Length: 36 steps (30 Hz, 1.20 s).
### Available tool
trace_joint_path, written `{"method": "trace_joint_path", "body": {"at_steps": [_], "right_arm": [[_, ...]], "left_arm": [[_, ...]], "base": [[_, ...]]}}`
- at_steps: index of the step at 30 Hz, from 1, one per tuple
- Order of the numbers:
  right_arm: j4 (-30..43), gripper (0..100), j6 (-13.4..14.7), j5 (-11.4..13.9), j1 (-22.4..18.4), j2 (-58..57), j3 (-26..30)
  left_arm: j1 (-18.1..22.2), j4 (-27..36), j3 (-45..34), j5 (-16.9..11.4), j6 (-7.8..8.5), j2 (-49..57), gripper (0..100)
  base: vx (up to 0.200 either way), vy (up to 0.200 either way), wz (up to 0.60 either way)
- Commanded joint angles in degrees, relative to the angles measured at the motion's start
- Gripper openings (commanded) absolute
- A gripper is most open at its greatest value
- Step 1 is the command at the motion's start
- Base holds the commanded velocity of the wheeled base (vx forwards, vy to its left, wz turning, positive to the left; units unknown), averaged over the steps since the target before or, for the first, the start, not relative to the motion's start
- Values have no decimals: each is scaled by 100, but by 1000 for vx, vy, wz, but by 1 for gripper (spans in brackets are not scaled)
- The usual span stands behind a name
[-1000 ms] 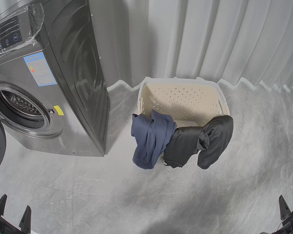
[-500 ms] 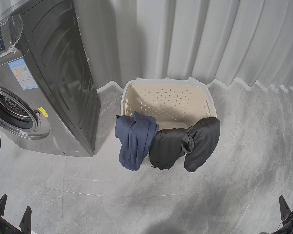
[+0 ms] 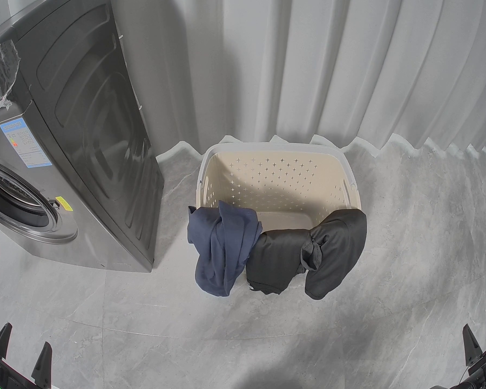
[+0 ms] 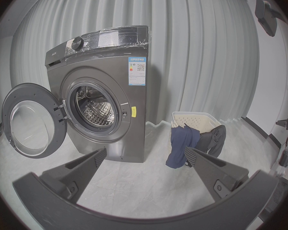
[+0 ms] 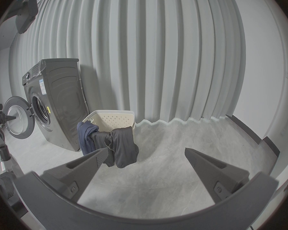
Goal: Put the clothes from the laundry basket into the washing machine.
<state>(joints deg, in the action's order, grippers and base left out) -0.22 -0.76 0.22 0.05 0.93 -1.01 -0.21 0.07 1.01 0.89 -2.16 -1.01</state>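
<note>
Laundry basket (image 3: 275, 147): navy garment (image 3: 221, 249), black garment (image 3: 313, 252) over rim | left pincer (image 4: 144, 150), right pincer (image 5: 145, 150) released

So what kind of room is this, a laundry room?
Most likely a laundry corner, perhaps a staged one: a washing machine with its door open, a laundry basket beside it with clothes draped over its rim, and a plain curtain covering the whole wall behind.

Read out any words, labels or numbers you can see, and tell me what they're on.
No text reads clearly.
The blue-and-white label on the washing machine front: print and a square code, too small.
The yellow sticker beside the drum opening: too small.
The control panel: markings blurred.
The laundry basket and clothes: no print.
</note>
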Motion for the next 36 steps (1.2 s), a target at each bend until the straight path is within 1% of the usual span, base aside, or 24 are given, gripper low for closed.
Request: {"method": "trace_joint_path", "body": {"at_steps": [1, 9, 21, 33, 36], "right_arm": [[-4, 100, -4, 4, 4, -84, 101], [-4, 100, -4, 4, 4, -84, 101], [-4, 100, -4, 4, 4, -84, 101], [-4, 100, -4, 4, 4, -84, 101], [-4, 100, -4, 4, 4, -84, 101]], "left_arm": [[3, 1, -84, 8, -4, 75, 100], [3, 1, -84, -1, -4, 75, 100], [3, -7, -84, -1, -4, 75, 100], [3, -7, -84, -1, -4, 75, 100], [3, -7, -84, -1, -4, 75, 100]], "base": [[0, -200, 0], [0, -200, 0], [0, 0, 0], [200, 0, 0], [0, 0, 0]]}}
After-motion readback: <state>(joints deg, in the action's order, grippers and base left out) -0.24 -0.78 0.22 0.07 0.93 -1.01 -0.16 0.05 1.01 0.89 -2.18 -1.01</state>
